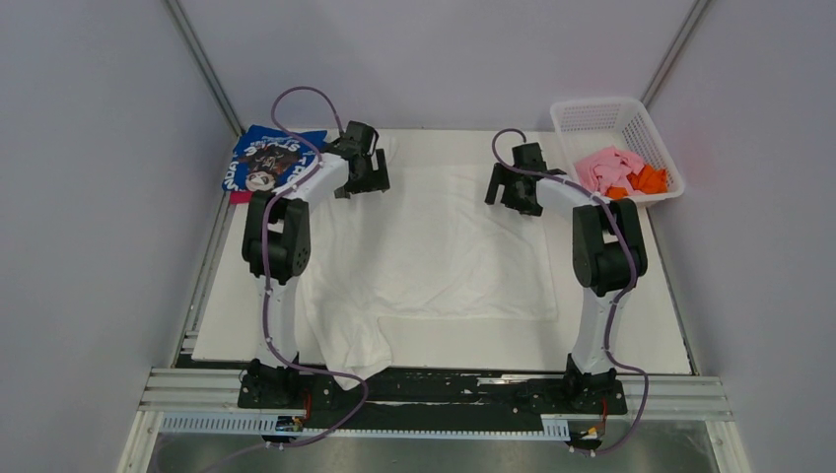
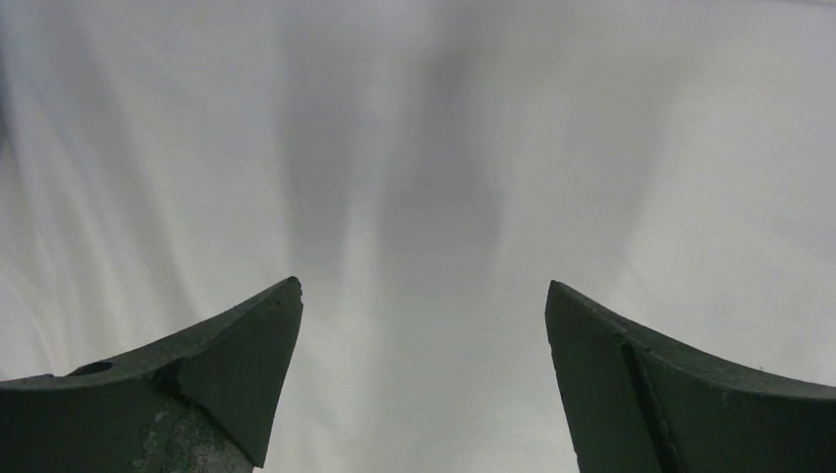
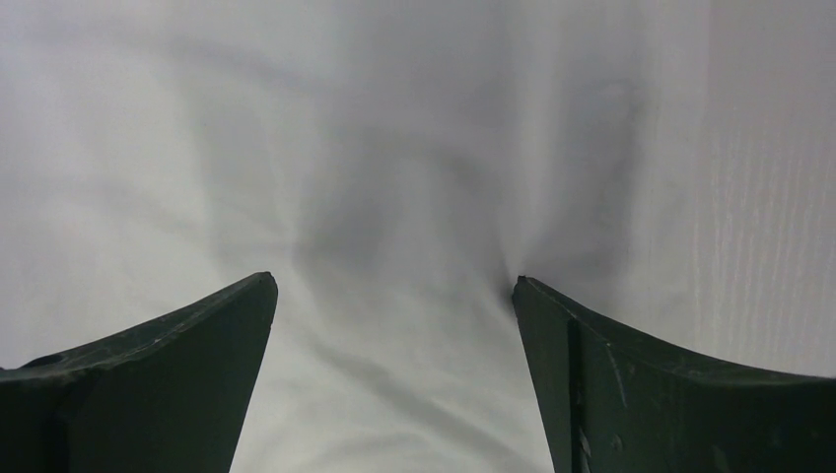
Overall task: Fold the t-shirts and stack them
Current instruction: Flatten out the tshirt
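Fingers point(image 2: 227, 374) of the left gripper point(image 1: 363, 187) stand wide apart, holding nothing, just above the white tee point(image 1: 434, 256). The right gripper point(image 1: 511, 202) has its fingers point(image 3: 611, 384) spread the same way over the same cloth.

In the top view the tee lies flat across the middle of the surface point(image 1: 631, 335), with one corner drooping over the near edge at lower left. Both arms rise from their bases and bend forward, wrists tipped down over the tee's far edge.

The step in hand looks like a two-handed pinch there for a fold. It would go best with both pinches level, taken at the same moment, and lifted evenly so the cloth does not skew.

Farther off, a blue tee point(image 1: 271, 163) lies at upper left. A basket point(image 1: 592, 113) at upper right holds a pink tee point(image 1: 606, 166) and an orange tee point(image 1: 649, 180).
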`<act>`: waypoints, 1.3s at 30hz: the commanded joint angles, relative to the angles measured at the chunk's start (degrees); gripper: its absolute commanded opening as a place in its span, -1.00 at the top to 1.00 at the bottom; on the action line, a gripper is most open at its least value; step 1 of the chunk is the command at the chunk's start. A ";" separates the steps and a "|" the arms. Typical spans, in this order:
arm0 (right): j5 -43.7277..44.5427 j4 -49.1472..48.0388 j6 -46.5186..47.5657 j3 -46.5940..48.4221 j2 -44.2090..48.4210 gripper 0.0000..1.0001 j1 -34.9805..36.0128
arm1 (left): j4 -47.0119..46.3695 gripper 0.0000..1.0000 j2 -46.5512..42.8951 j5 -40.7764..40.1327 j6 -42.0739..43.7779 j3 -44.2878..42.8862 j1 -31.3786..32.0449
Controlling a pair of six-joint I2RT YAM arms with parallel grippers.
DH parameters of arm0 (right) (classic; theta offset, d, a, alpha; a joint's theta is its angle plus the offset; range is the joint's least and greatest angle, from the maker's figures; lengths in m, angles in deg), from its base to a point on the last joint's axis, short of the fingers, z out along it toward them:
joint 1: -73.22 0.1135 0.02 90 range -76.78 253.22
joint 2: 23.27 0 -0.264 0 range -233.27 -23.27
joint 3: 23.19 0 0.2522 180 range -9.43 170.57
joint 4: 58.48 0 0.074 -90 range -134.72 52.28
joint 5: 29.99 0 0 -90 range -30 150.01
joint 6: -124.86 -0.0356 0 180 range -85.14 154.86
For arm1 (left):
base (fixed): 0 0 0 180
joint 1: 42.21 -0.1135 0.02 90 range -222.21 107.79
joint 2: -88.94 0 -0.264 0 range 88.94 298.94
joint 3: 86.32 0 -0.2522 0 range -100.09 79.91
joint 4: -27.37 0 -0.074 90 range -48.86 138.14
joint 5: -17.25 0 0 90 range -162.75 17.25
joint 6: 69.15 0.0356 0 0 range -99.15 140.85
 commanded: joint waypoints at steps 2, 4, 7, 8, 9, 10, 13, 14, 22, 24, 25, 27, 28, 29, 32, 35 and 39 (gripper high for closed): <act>4.20 1.10 -1.14 -0.46 -0.47 -1.00 -1.22 | 1.82 -1.00 2.46 -2.93 -1.20 -0.89 -0.19; 4.14 1.67 -2.01 -0.20 -1.18 -1.00 -2.15 | 2.45 -1.00 4.85 -2.91 -1.05 -3.30 -0.23; 3.51 2.34 -2.71 0.50 -2.45 -1.00 -3.83 | 3.56 -1.00 9.34 -2.24 -0.90 -8.29 -0.23; 3.36 2.60 -2.72 1.04 -3.06 -1.00 -4.34 | 4.05 -1.00 10.16 -1.88 -0.68 -9.37 -0.28; 3.22 2.90 -2.72 1.69 -3.64 -1.00 -4.79 | 4.17 -1.00 11.86 -1.73 -0.59 -11.24 -0.29; 3.10 3.26 -2.93 2.41 -4.30 -1.00 -5.32 | 4.75 -1.00 12.79 -1.59 -0.42 -12.30 -0.30; 1.72 4.55 -3.80 5.60 -6.82 -1.00 -6.97 | 6.62 -1.00 17.67 -0.76 -0.34 -18.77 -0.70; 1.50 4.85 -3.96 6.63 -7.56 -1.00 -7.40 | 7.60 -1.00 18.68 -0.05 -0.47 -20.10 -0.82; 0.39 7.66 -3.05 17.93 -12.25 -1.00 -9.85 | 9.17 -1.00 28.10 5.73 0.76 -37.47 -2.88; -0.67 8.22 -1.65 20.91 -11.93 -1.00 -9.77 | 10.29 -1.00 28.30 7.79 1.82 -41.02 -2.88; -1.36 8.30 -0.93 21.82 -11.14 -1.00 -9.57 | 10.15 -1.00 27.64 9.35 2.38 -41.16 -2.83; -1.58 8.27 0.90 22.46 -8.54 -1.00 -8.74 | 8.64 -1.00 24.08 10.92 3.29 -39.27 -2.60; -1.24 8.03 1.85 22.25 -6.83 -1.00 -7.93 | 8.14 -1.00 20.24 10.91 3.54 -36.12 -2.23; -1.06 7.68 2.90 21.51 -4.81 -1.00 -7.04 | 7.08 -1.00 18.12 10.55 4.06 -33.96 -1.98; -0.51 4.71 5.63 14.08 3.99 -1.00 -2.76 | 4.62 -1.00 5.40 9.66 4.00 -21.00 -0.63; -1.59 -0.36 7.78 3.45 12.98 -1.00 3.63 | 0.89 -1.00 -6.37 7.87 0.86 -7.38 -0.12; -6.02 -5.76 8.83 -9.33 21.99 -0.96 14.64 | -3.66 -1.00 -26.40 6.98 -5.44 16.37 -0.06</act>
